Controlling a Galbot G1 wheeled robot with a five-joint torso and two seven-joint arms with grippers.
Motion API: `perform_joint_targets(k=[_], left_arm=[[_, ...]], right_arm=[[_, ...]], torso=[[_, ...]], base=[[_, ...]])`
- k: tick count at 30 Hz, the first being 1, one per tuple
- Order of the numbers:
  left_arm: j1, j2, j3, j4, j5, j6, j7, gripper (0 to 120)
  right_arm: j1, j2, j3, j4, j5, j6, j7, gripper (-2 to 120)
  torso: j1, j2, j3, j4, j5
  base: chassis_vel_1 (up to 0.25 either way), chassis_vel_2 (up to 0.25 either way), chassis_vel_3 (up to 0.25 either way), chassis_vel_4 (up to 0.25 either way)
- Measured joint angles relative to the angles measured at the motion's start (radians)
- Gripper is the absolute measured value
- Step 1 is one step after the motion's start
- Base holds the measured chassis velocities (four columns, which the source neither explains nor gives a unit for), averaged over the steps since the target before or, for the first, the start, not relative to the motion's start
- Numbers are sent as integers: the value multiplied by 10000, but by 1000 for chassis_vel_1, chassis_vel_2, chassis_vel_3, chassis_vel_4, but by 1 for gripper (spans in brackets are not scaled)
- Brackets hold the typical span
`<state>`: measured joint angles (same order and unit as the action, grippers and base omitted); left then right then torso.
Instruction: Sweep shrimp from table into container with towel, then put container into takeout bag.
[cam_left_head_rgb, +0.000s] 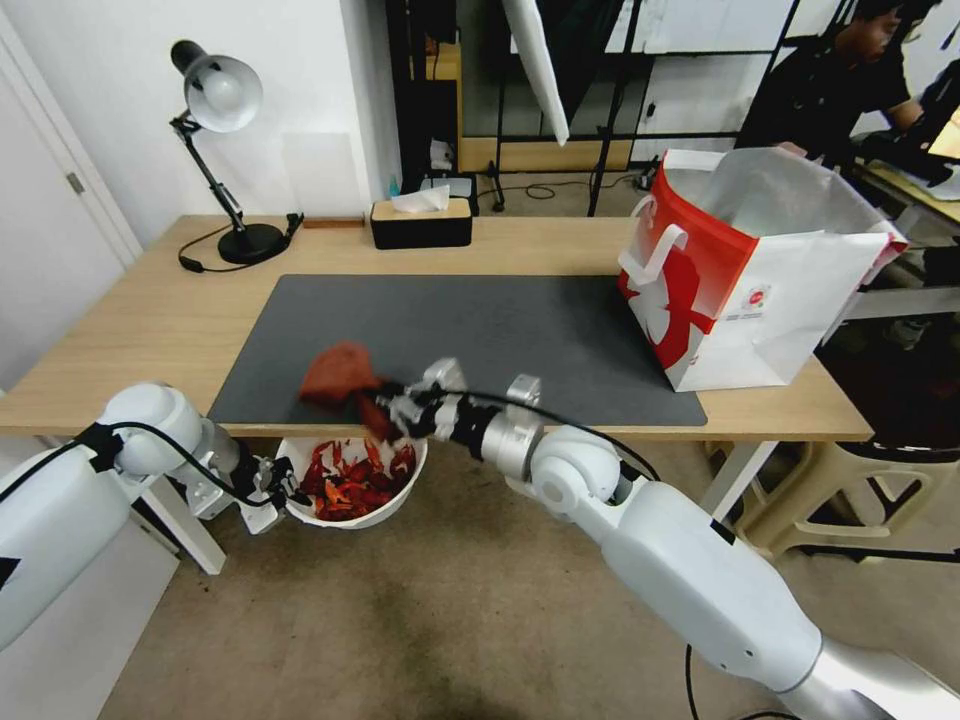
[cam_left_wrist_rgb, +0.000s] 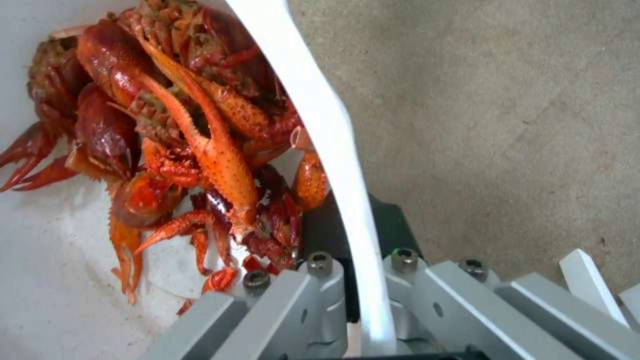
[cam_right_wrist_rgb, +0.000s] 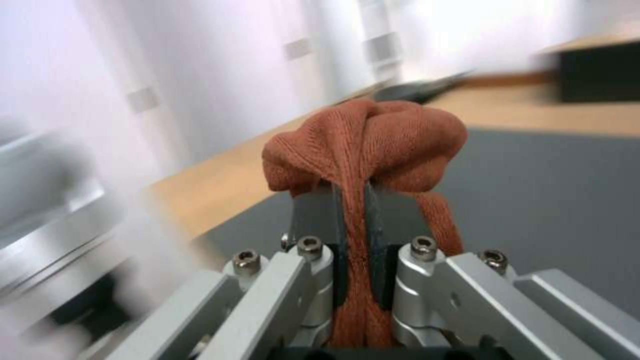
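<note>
The white container (cam_left_head_rgb: 398, 498) hangs just below the table's front edge, held by my left gripper (cam_left_head_rgb: 283, 482), which is shut on its rim (cam_left_wrist_rgb: 347, 200). Red-orange shrimp (cam_left_head_rgb: 352, 480) fill it; in the left wrist view the shrimp (cam_left_wrist_rgb: 200, 145) are piled against the wall. My right gripper (cam_left_head_rgb: 385, 400) is shut on the rust-red towel (cam_left_head_rgb: 338, 375), lifted over the dark mat's front edge above the container. In the right wrist view the towel (cam_right_wrist_rgb: 363, 145) bunches between the fingers (cam_right_wrist_rgb: 313, 220). The red and white takeout bag (cam_left_head_rgb: 745, 290) stands open at the table's right end.
The wooden table (cam_left_head_rgb: 150, 310) carries a dark grey mat (cam_left_head_rgb: 500, 330), a desk lamp (cam_left_head_rgb: 225, 100) at the back left and a black tissue box (cam_left_head_rgb: 421, 222) at the back centre. Beige floor (cam_left_head_rgb: 450, 620) lies below the container. A white table leg (cam_left_head_rgb: 190, 525) stands beside my left arm.
</note>
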<state>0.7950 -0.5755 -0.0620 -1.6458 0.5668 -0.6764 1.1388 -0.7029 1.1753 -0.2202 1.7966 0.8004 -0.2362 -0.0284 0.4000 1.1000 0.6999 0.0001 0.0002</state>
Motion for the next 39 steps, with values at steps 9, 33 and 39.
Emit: perform_joint_targets(k=[9,33,39], left_arm=[[54,-88,118,-40,35,30,5,0],[-64,-337,346,81,38,36,6,0],[5,-350,346,25,84,37,10,0]], right_arm=[[-476,-44,1282,273,-2121,-1735,4947,4],[-469,-316,1803,1005,-1567,-3780,5793,77],[-705,-371,1996,1174,-1510,-3479,5768,93]], torso=[[0,0,0,-3,-1],[0,0,1,0,-2],[0,0,1,-1,0]], base=[[0,0,0,0],[0,0,0,0],[0,0,0,0]])
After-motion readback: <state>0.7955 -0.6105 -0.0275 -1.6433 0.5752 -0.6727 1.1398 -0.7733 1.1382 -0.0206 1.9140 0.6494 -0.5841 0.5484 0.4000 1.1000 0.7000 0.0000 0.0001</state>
